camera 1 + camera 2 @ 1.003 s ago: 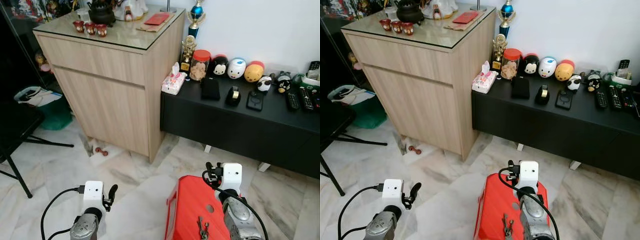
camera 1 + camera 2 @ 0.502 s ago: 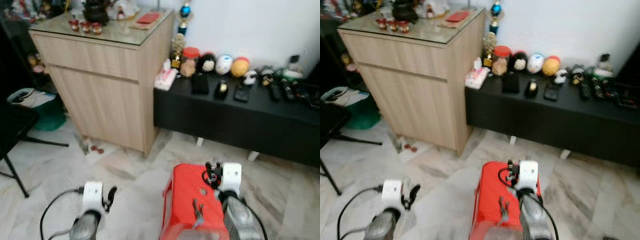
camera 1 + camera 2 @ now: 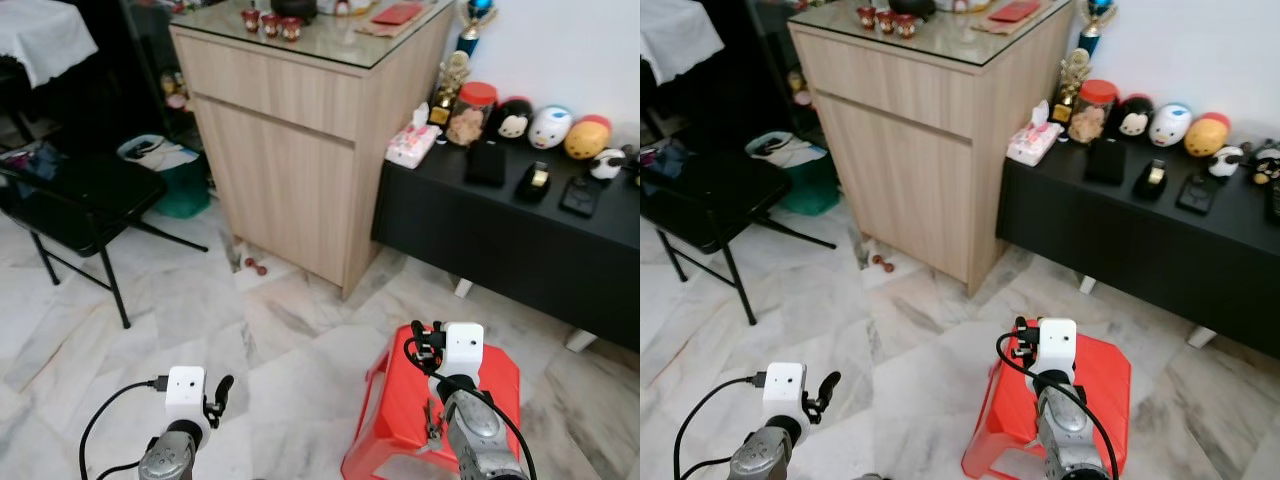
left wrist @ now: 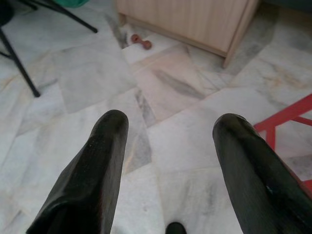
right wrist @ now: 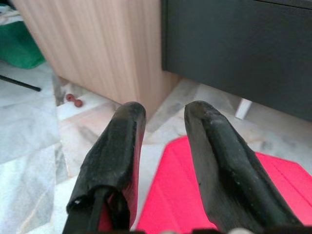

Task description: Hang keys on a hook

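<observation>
Marble floor [image 3: 290,350] ahead of my left pincer [image 4: 168,131] is open, fingers spread, nothing under them. Red stool [image 3: 400,400] stands just under my right pincer [image 5: 163,114], blocks way down on that side. Wooden cabinet [image 3: 300,150] stands ahead, black low table [image 3: 500,230] touching its right side, crowded with small items on top. Black folding chair [image 3: 80,200] and green bin [image 3: 180,185] close left side. Small red object [image 3: 258,268] lies on floor near cabinet foot.
</observation>
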You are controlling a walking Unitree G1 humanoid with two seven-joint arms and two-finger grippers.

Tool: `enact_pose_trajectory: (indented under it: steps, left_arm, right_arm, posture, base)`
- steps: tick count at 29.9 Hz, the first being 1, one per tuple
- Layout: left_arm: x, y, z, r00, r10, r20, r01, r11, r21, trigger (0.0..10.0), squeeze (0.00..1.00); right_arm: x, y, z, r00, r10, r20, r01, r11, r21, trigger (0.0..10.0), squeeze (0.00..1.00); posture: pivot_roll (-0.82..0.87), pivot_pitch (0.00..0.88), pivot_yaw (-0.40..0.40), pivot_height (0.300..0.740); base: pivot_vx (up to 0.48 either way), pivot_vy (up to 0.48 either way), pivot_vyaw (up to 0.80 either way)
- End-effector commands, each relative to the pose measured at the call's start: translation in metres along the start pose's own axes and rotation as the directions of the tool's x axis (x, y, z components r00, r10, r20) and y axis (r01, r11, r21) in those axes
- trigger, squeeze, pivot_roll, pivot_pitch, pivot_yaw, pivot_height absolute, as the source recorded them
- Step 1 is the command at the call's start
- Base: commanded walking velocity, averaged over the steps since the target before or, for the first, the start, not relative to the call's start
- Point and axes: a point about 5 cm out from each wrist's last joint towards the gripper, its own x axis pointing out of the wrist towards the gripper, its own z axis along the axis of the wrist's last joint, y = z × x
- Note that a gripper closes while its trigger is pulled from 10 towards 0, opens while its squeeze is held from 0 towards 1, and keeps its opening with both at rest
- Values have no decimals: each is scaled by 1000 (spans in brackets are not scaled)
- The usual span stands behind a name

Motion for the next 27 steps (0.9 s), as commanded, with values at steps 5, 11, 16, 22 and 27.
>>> enact_pose_trajectory:
  steps: [5,11,16,22,27]
  left_arm:
    - [0,0,0,1000,8,3,-8,1000,-12,10000,0]
    - [0,0,0,1000,9,4,-9,1000,-12,10000,0]
    - [0,0,0,1000,8,2,-8,1000,-12,10000,0]
    - [0,0,-1,1000,9,0,-9,1000,-12,10000,0]
    - [0,0,-1,1000,9,0,-9,1000,-11,10000,0]
  right_arm:
    - [-1,-3,0,1000,-22,11,22,1000,4,10000,0]
    - [-1,-6,0,999,-32,7,32,999,-1,10000,0]
    - [-1,-9,0,998,-58,4,58,998,-7,10000,0]
    - [0,-14,0,993,-113,-16,113,993,-19,10000,0]
    - [1,-15,1,993,-114,-18,113,993,-23,10000,0]
  posture:
    - [-31,54,-24,740]
    - [-31,53,-24,740]
    - [-31,53,-24,740]
    - [-29,53,-25,736]
    - [-29,53,-24,696]
  base:
    - [0,0,0]
    - [0,0,0]
    - [0,0,0]
    - [0,0,0]
    - [0,0,0]
